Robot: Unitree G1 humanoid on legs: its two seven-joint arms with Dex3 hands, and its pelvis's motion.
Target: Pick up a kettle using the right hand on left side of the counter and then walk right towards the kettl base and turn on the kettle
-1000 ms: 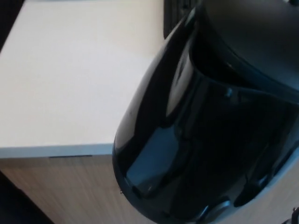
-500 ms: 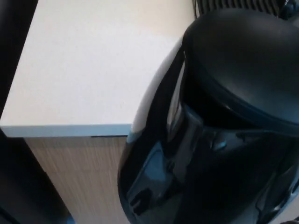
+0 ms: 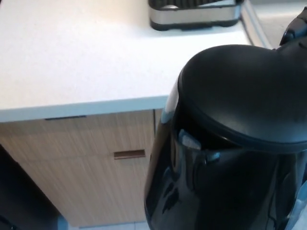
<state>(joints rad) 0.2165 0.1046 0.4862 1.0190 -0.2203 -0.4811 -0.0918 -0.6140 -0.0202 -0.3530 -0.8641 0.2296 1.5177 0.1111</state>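
Kettle (image 3: 230,143) fills the near right of the head view, a glossy black body with a matte black domed lid, held up close under the camera and out in front of the counter's near edge rather than resting on it. Its lid top lies toward the far right, and its shiny side wall runs down to the bottom edge of the picture, reflecting pale shapes. At the far right edge a small piece of black robot hardware (image 3: 295,29) shows just beyond the lid; it sits on the right arm's side, but whether it is the right hand and how its fingers stand cannot be told, since the kettle hides nearly all of it. No part of the left hand shows. The white counter (image 3: 76,52) spreads across the far left and centre, bare where it can be seen. On its far edge stands a silver and black appliance (image 3: 194,12), cut off by the top of the picture. Below the counter is a light wood cabinet front (image 3: 86,163) with a dark slot handle (image 3: 129,154), just left of the kettle's side
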